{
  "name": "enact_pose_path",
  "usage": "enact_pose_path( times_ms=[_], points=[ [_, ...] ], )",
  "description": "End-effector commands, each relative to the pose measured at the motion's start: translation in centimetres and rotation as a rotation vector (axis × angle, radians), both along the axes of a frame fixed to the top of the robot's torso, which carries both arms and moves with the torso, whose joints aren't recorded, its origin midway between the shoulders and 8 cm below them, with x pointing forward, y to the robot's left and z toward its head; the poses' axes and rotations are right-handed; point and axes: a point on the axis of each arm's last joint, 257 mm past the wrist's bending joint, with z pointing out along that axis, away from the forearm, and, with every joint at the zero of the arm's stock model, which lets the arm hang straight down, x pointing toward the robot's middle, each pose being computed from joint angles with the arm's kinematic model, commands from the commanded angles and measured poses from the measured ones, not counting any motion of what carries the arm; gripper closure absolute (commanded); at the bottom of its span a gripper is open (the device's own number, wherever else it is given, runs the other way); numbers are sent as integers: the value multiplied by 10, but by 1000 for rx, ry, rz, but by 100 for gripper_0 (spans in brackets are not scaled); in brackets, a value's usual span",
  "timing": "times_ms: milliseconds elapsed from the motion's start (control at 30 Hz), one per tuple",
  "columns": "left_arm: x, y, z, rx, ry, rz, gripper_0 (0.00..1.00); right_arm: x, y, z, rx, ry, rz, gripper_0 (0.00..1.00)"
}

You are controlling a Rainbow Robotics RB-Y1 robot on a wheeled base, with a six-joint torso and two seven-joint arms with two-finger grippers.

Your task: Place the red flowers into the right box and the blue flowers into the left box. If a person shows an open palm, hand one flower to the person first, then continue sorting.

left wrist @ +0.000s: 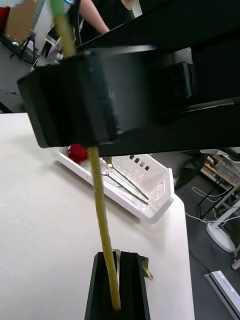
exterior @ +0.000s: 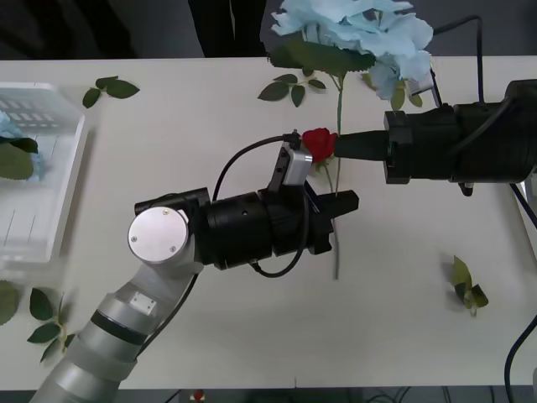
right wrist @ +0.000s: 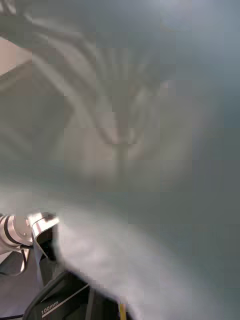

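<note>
A blue flower point(exterior: 361, 34) is held high over the table's far middle, its thin stem point(exterior: 340, 101) running down. My right gripper point(exterior: 337, 144) reaches in from the right and is starting to open at that stem. Lower down, my left gripper point(exterior: 342, 204) is shut on the stem's bottom end point(left wrist: 102, 225), its black fingers point(left wrist: 132, 290) pressed together. A red flower head point(exterior: 317, 143) sits at the right gripper's tip; I cannot tell whether it lies on the table. The right box point(left wrist: 160, 212) holds a red flower point(left wrist: 77, 152). The left box point(exterior: 71, 168) is at the left edge.
Loose green leaf sprigs point(exterior: 289, 88) lie at the far left point(exterior: 109, 86), behind the grippers, at the right point(exterior: 466, 285) and at the near left corner point(exterior: 33, 306). A pale blur close to the lens covers the right wrist view.
</note>
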Motion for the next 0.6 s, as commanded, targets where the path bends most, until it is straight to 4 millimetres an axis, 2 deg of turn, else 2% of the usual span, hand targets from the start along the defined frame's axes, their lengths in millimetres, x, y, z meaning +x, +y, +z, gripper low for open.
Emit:
enact_pose_path(
  times_ms=[33,100,233,333,533,600],
  points=[
    [12,17,20,-21,-5,25,100,-4,8,22,15,-44,24,11],
    [13,21,22,-17,-6,28,100,-4,8,22,15,-44,24,0],
    [17,35,32,-25,-13,38,100,-4,8,22,15,-44,24,0],
    [24,54,41,-31,4,52,100,-4,8,22,15,-44,24,0],
    [47,117,50,45,19,134,100,-4,8,22,15,-44,24,0],
    [56,149,51,85,37,181,100,-4,8,22,15,-44,24,0]
  ],
)
